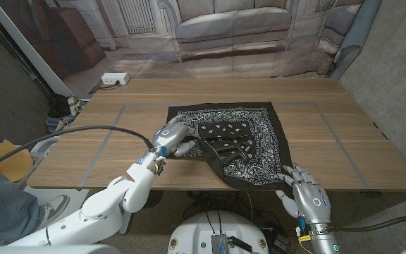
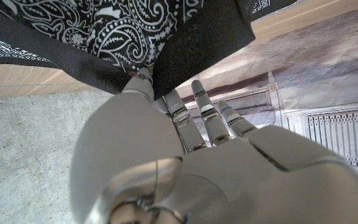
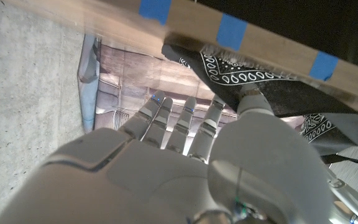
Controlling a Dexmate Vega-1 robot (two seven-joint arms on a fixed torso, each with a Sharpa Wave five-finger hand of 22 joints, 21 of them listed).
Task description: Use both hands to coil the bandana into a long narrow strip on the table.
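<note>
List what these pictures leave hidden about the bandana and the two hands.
- Head view: folded bandana covers the left hand's fingertips, so its grip is unclear.
- Right wrist view: right hand blocks its own contact with the cloth.
- Left wrist view: the picture's edge cuts the bandana off.

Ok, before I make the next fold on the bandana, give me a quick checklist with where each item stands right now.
1. Left hand has the bandana: ok, its fingers sit on the folded-over left part of the cloth.
2. Right hand has the cloth: not ok, it waits at the near table edge with fingers spread, holding nothing.
3. Cloth all on the table: not ok, the near corner hangs over the front edge.
4. Fold even: not ok, the left side is turned in at a slant and the right side lies flat.
5. Left grip firm: cannot tell, the cloth hides the fingertips.
</note>
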